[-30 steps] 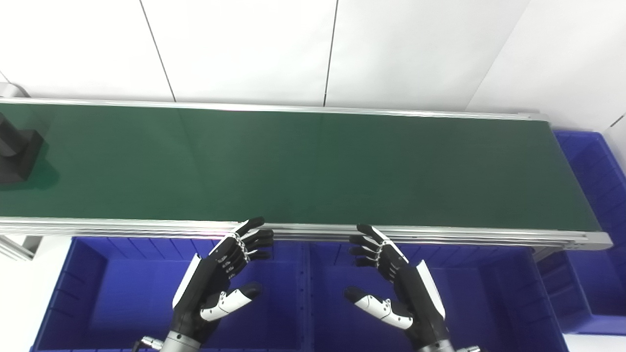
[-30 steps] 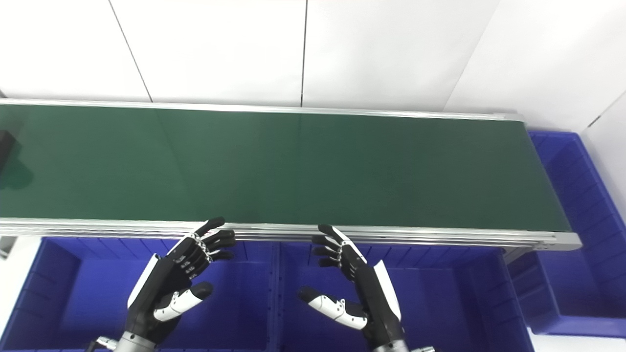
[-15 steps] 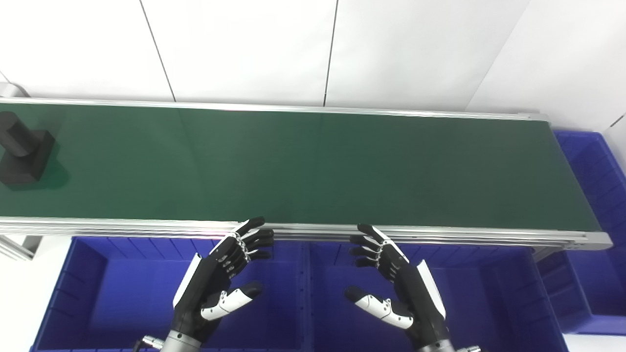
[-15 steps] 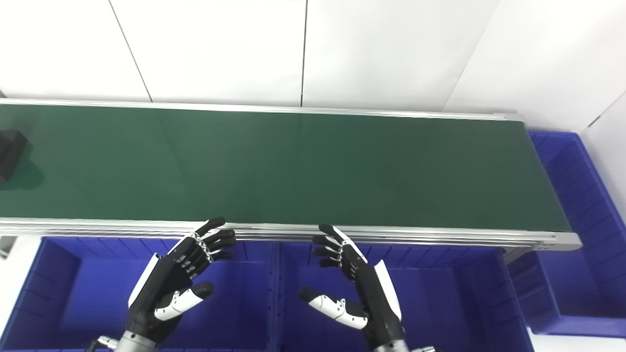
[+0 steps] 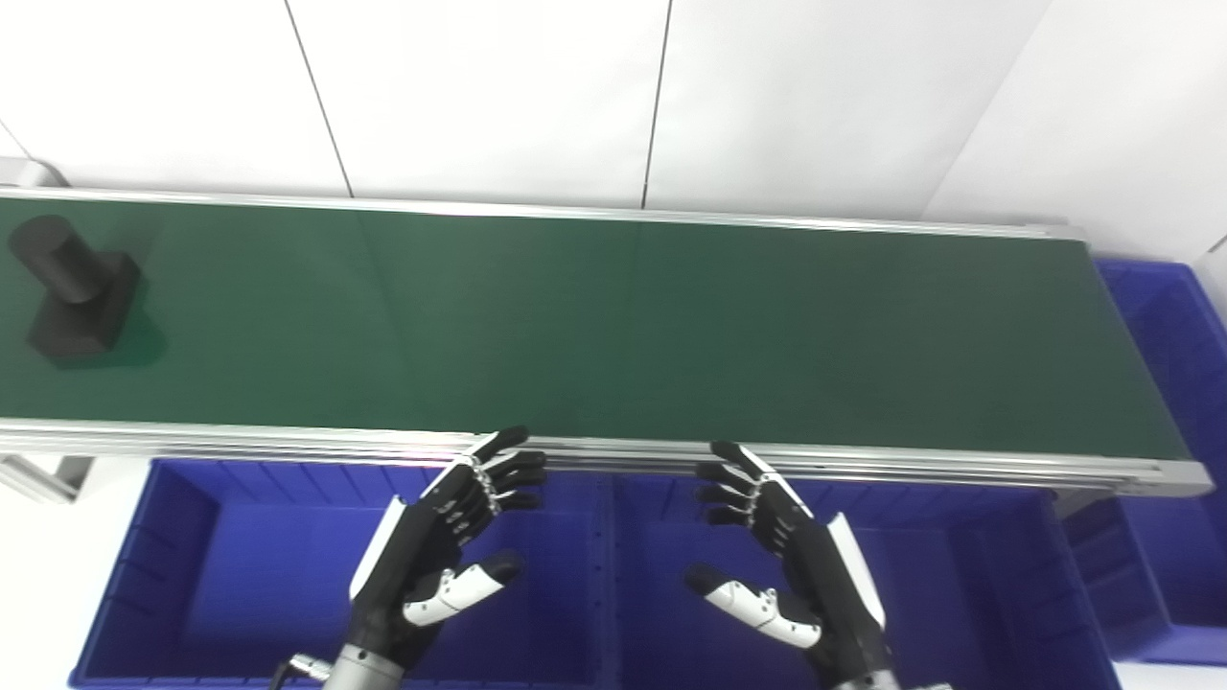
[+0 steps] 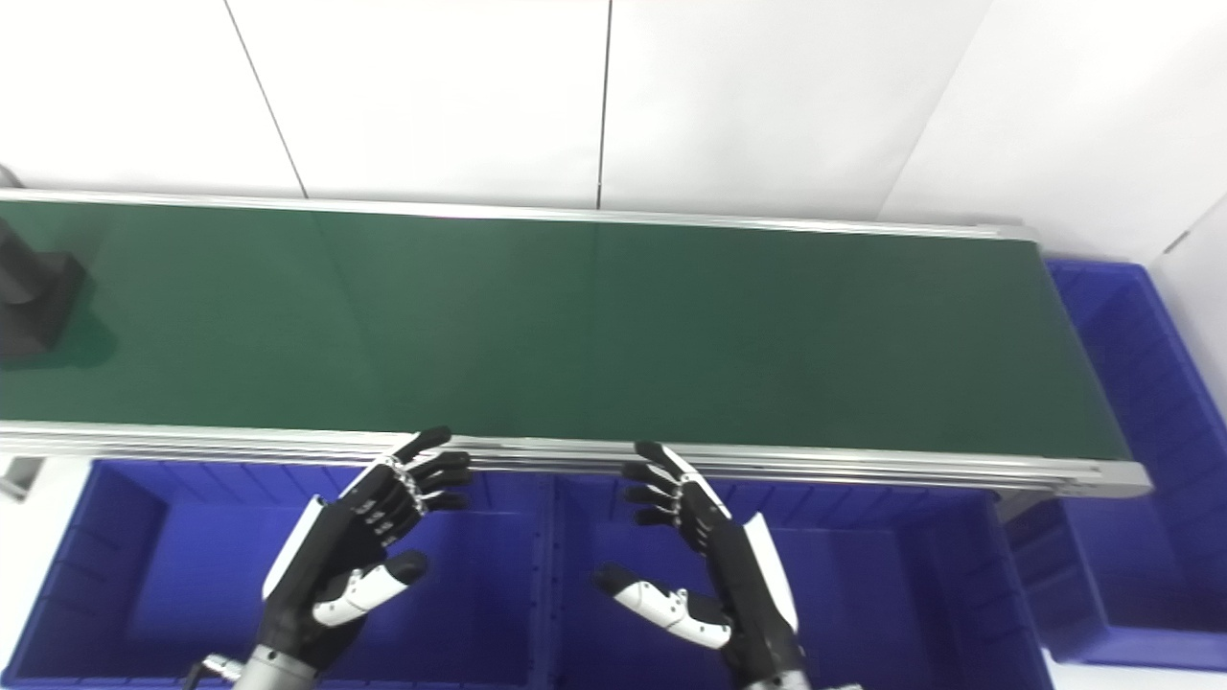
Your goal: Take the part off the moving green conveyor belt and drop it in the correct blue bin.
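Black against the green conveyor belt (image 5: 613, 326), the part (image 5: 77, 302) sits at the belt's far left: a square block with a cylinder rising from it. In the left eye view we see it whole; the right eye view crops it at the picture's edge. Our left hand (image 5: 436, 551) and right hand (image 5: 791, 565) hang open and empty, fingers spread, palms facing each other, over the two near blue bins (image 5: 220, 575), well apart from the part. A third blue bin (image 6: 1131, 383) stands at the belt's right end.
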Robot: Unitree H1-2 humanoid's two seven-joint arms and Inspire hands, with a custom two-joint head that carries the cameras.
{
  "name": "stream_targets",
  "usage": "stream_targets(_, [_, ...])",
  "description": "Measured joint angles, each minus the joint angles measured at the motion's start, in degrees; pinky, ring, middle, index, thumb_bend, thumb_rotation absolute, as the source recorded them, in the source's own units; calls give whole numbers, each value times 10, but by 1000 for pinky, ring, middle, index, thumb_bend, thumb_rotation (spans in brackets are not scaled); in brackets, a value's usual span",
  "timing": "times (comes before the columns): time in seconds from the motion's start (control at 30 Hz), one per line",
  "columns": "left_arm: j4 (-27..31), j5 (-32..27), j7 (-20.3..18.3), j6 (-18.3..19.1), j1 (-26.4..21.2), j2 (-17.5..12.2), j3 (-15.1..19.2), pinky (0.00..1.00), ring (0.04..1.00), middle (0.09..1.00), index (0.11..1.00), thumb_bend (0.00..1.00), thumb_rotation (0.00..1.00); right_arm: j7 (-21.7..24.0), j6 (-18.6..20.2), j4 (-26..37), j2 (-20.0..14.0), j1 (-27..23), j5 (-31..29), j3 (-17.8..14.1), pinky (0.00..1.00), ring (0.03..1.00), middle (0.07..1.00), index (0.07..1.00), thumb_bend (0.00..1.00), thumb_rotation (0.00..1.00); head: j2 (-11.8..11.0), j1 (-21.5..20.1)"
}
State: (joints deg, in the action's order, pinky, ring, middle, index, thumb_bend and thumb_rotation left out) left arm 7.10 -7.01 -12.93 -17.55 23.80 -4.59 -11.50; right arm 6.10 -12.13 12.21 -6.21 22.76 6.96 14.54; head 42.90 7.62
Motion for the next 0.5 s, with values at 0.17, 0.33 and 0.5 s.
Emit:
stream_targets(0.17, [-13,14,1,-14,-1,17,-7,700,762,790,833,840,510,2,-17,-16,-12,0,-6,-6,687,765,817,895,623,433,-30,71])
stream_targets(0.33, [-26,29,6,-20,-4,32,-17,703,761,790,834,828,494,2,-35,-25,-22,-1,-12,-14,688,769,819,908,597,432,-57,101])
stream_targets(0.5, [-41,42,8,-25,-8,34,-22,709,763,794,840,813,472,3,-44,-46,-22,-6,-17,-16,677,765,820,907,590,429,-69,100])
